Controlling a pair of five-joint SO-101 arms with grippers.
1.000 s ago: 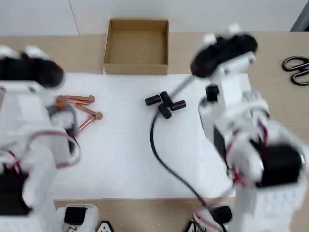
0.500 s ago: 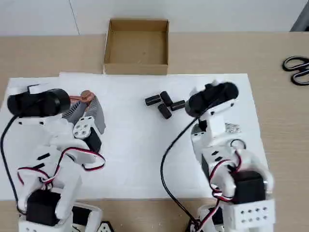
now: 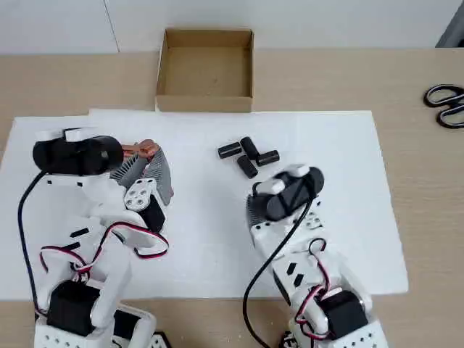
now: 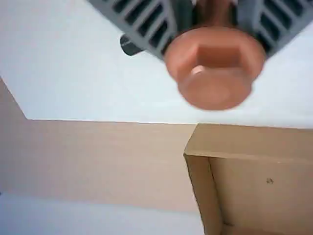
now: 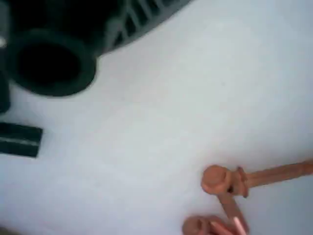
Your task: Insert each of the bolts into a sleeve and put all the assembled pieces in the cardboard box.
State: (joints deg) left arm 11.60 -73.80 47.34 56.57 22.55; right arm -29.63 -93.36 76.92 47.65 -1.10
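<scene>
Right arm drawn back toward lower centre; left arm nudged right. Left pincer [image 3: 146,156] clamped on a copper bolt [image 4: 215,66], centre-left over the white sheet [image 3: 203,239]. Right pincer [image 3: 252,207]: apart or together, cannot tell. Four black sleeves [image 3: 230,151] lie at centre, and the cardboard box [image 3: 206,104] sits upper centre on the desk [image 3: 362,80].

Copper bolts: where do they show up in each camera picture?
High view: bolt at the left gripper's tip.
Left wrist view: a bolt head, close up, held in that gripper.
Right wrist view: loose bolts lying on the white sheet.
Shared landmark: the white sheet.
</scene>
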